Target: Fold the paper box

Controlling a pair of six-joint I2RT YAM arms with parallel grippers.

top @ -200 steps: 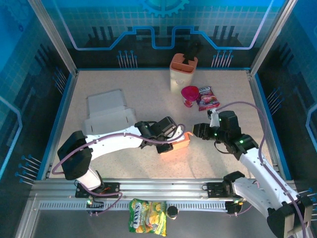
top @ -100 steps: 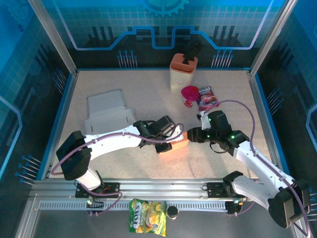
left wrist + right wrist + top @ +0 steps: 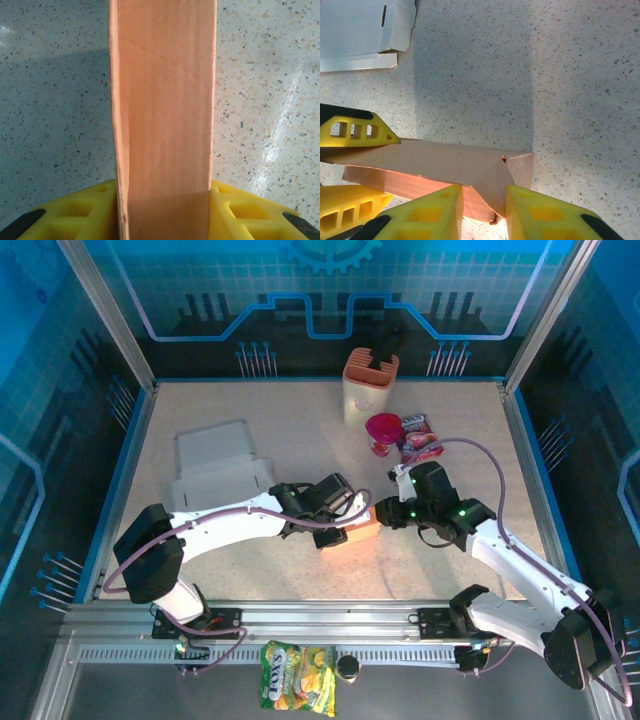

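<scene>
L gripper (image 3: 346,516) is clamped on the orange paper box (image 3: 360,533), jaws part-open, w/ the box wall standing upright btwn its yellow fingers (image 3: 240,212). Box sits mid-worktop, slightly toward the near edge. R gripper (image 3: 484,212) straddles the box's right-end corner flap, jaws fairly narrow. I can't tell whether they're actually pinching the card.

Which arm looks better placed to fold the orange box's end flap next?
Right. The right gripper straddles the end flap of the paper box, while the left gripper is occupied clamping its body.
</scene>
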